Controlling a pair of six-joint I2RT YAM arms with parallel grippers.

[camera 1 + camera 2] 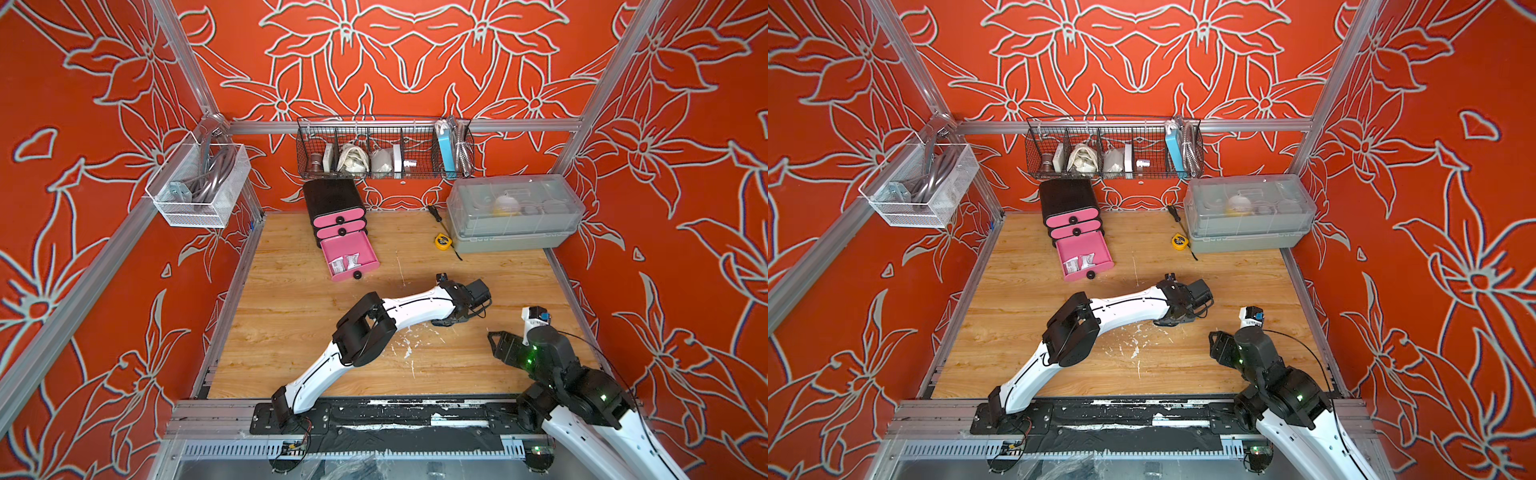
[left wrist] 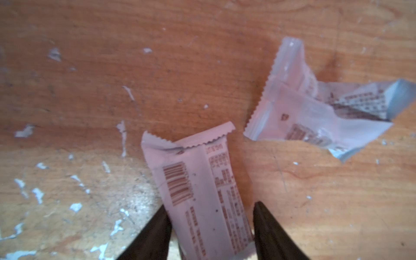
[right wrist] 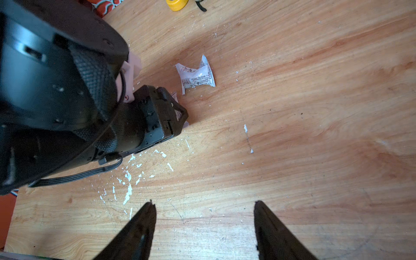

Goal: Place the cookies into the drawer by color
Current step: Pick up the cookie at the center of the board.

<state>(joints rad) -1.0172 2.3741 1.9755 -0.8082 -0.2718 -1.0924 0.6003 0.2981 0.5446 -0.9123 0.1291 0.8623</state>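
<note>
A: Where is the left gripper (image 2: 210, 204)?
B: Down at the wooden table (image 1: 291, 332), a little right of centre. Its 2 fingers (image 2: 155, 229) are closing in on the long edges of a white packet (image 2: 198, 191), but it is not yet clamped on that cookie, which lies flat on the wood
A: What does the wrapper look like?
B: Pale, smooth, long and narrow, with zigzag crimped ends, a brown barcode and small brown print. The print is too blurred to read
A: Any other cookies out on the wood?
B: 1 more, a crumpled packet (image 2: 315, 117). It is white-silver with the same brown print, twisted and creased. It lies just beside the one between the fingers, on its far side, not touching it
A: And the drawer (image 1: 332, 203)?
B: The black chest stands at the far edge, left of centre. Its top 2 pink drawers are shut. The bottom drawer (image 1: 351, 245) is pulled out toward the near side, with at least 2 white stored packets (image 1: 345, 262) lying in it
A: The right gripper (image 3: 202, 202)?
B: At the near right of the table, its fingers (image 3: 139, 231) well apart over bare wood, holding nothing
</note>
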